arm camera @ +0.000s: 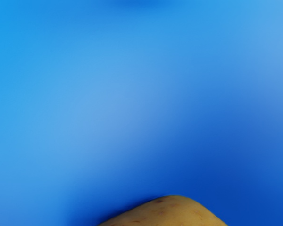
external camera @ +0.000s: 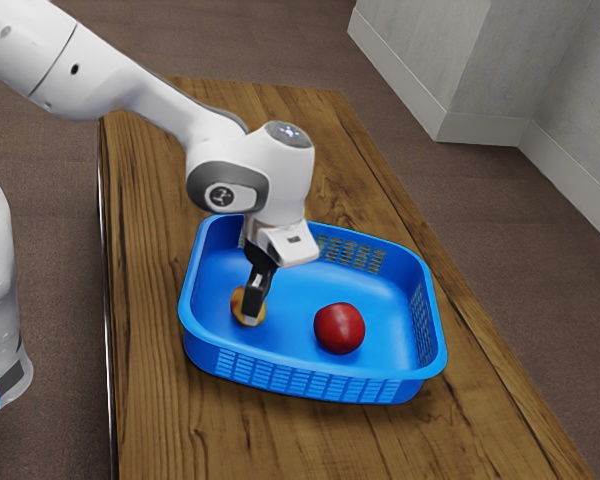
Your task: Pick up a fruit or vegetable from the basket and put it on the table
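A: Status?

B: Gripper (external camera: 252, 306) is positioned inside the basket (external camera: 280, 379), at the speckled yellow-brown piece (external camera: 237, 303), near the basket's end toward the exterior view's left. Whether it is spread or clamped cannot be told.

A: Grasp advice?

B: Piece is rounded, so slip is likely if caught high. Contact should be made at its widest part, evenly, and firm hold confirmed before any lift. Straight lift then, basket rim to be cleared before sideways travel. Low release onto the table (external camera: 150, 400) beside the basket; rolling is a risk.

A: Contents?

B: Blue basket, slotted walls. Red fruit (external camera: 339, 328) also held, nearer the basket's middle, apart from the gripper.
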